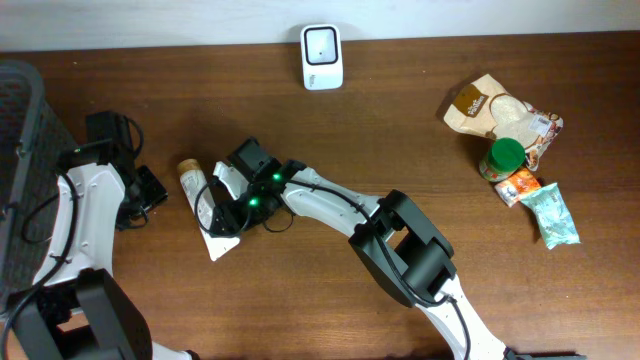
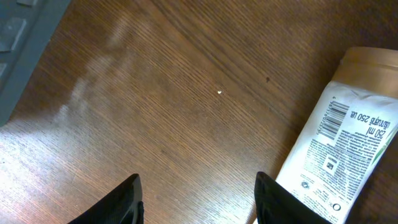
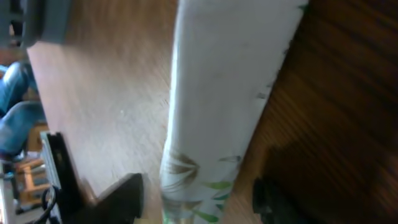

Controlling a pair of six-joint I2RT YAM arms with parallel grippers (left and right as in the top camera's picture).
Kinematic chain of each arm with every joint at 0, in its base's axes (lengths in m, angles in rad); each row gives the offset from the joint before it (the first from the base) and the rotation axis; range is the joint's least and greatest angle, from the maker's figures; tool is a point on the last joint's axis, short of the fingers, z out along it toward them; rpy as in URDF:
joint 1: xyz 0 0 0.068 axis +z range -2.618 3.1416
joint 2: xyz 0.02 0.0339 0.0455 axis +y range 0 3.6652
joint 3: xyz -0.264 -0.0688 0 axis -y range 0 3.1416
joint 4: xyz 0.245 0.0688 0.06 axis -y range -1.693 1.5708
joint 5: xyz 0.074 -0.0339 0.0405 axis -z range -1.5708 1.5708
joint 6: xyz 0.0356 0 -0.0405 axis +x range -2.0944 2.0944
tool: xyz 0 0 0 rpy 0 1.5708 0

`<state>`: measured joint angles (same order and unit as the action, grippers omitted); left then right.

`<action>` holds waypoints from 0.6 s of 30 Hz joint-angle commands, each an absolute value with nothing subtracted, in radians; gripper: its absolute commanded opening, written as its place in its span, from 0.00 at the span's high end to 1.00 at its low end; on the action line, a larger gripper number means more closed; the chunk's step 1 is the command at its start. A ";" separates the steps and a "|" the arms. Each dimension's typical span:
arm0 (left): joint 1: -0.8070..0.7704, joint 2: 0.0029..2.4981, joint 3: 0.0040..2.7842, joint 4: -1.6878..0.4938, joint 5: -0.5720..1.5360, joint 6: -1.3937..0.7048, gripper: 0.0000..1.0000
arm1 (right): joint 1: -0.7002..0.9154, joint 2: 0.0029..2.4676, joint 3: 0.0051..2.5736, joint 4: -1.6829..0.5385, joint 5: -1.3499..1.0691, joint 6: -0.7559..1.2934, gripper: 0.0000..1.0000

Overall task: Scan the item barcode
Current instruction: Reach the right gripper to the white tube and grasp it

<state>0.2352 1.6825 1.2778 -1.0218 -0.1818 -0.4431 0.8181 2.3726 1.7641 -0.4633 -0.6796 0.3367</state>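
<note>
Scan not yet done, by the look of it: the white plastic tube with tan cap (image 1: 197,192) lies flat on the brown wooden table (image 1: 400,120) between the right gripper (image 3: 198,199)'s half-spread jaws, not visibly clamped; the left gripper (image 2: 198,199) stands open and empty just beside it; the white box-shaped scanner (image 1: 322,57) sits well beyond both, so lifting and presenting remain.

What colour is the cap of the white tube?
The cap is tan; the left wrist view shows it best.

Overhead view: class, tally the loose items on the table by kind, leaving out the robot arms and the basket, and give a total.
Scanner: 1
Tube: 1
Packets: 3 (beige bag, orange packet, pale green packet)
Green-lidded container: 1
Total: 6
</note>
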 commanded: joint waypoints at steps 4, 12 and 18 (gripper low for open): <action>0.239 1.690 1.290 -1.011 -0.129 -0.456 0.43 | 0.810 2.389 1.761 -0.469 -0.705 0.353 0.91; 0.214 1.690 1.289 -1.000 -0.040 -0.456 0.46 | 0.604 2.287 1.761 -0.736 -0.707 0.285 0.96; 0.079 1.691 1.261 -0.941 -0.036 -0.490 0.41 | 0.472 2.280 1.757 -1.044 -0.686 0.103 0.96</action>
<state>0.1265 1.6825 1.2774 -0.9703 -0.0521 -0.4492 0.4530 2.3142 1.7649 -0.9939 -0.7048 0.1818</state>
